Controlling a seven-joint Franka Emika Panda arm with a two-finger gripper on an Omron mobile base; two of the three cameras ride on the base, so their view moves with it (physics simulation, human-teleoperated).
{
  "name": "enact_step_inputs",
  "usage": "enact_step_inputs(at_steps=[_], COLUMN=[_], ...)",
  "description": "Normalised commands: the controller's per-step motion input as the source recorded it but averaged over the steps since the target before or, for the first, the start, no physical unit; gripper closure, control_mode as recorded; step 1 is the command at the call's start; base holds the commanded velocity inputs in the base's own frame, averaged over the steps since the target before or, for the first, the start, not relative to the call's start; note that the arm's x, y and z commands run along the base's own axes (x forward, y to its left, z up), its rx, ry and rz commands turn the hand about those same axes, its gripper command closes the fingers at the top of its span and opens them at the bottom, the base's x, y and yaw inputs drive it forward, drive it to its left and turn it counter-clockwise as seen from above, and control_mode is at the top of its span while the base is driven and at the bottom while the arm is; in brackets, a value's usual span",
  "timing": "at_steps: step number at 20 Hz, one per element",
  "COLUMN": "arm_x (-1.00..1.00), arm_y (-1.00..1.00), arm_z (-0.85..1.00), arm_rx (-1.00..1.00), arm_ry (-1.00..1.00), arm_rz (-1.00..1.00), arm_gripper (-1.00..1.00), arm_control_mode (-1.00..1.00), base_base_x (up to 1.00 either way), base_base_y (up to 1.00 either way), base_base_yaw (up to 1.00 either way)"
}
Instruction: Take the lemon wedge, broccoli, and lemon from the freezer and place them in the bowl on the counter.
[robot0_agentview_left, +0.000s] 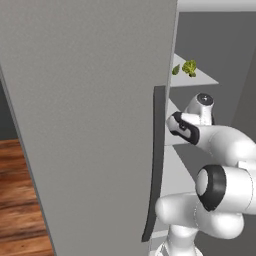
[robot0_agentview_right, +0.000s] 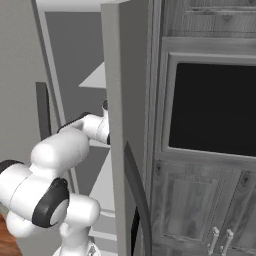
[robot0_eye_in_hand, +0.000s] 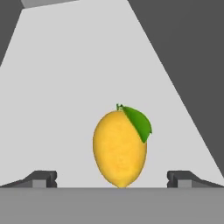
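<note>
The lemon (robot0_eye_in_hand: 120, 148) is seen lying on a pale freezer shelf (robot0_eye_in_hand: 65, 87), centred between the released fingertips (robot0_eye_in_hand: 41, 178) of the gripper (robot0_eye_in_hand: 112, 179), its long axis crossing the finger line.

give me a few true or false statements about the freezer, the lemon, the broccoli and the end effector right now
1. The lemon lies on a pale freezer shelf between the two fingertips of the end effector. True.
2. The end effector is clamped shut on the lemon. False: its fingertips stand wide apart, clear of the fruit on either side.
3. The broccoli sits on a shelf higher than the one the arm reaches toward. True.
4. The freezer door is closed. False: it is swung open, and the inner shelves show.
5. The lemon has a red leaf. False: the leaf at its top is green.
</note>
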Motion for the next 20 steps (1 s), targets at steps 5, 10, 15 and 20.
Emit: enact_step_inputs(at_steps=[5, 10, 15, 20], arm_x=[0.27, 0.19, 0.25, 0.11], arm_y=[-0.09, -0.01, -0.01, -0.01], arm_z=[-0.21, -0.26, -0.21, -0.13], arm_rx=[0.0, 0.0, 0.0, 0.0], arm_ry=[0.0, 0.0, 0.0, 0.0], arm_rz=[0.0, 0.0, 0.0, 0.0], arm_gripper=[-1.0, -1.0, 1.0, 1.0], arm_control_mode=[-1.0, -1.0, -1.0, -1.0], base_base_x=[0.0, 0.0, 0.0, 0.0], base_base_y=[0.0, 0.0, 0.0, 0.0], base_base_yaw=[0.0, 0.0, 0.0, 0.0])
